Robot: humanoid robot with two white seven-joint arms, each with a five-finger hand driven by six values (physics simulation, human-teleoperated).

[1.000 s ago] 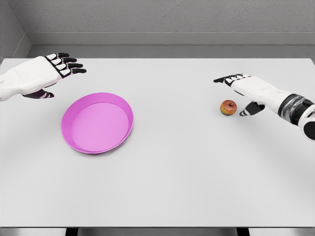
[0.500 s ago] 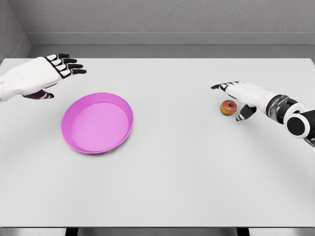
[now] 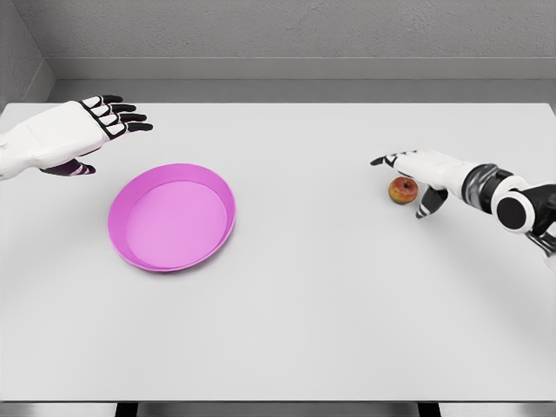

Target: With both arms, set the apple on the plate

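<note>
One apple sits on the tabletop, right hand spread over it, not gripping. One pink plate left; left hand released.

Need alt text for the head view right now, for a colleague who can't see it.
The right hand, fingers open, reaches over the apple on the white table without gripping it. The empty pink plate sits far left, the open left hand hovering behind it.
</note>
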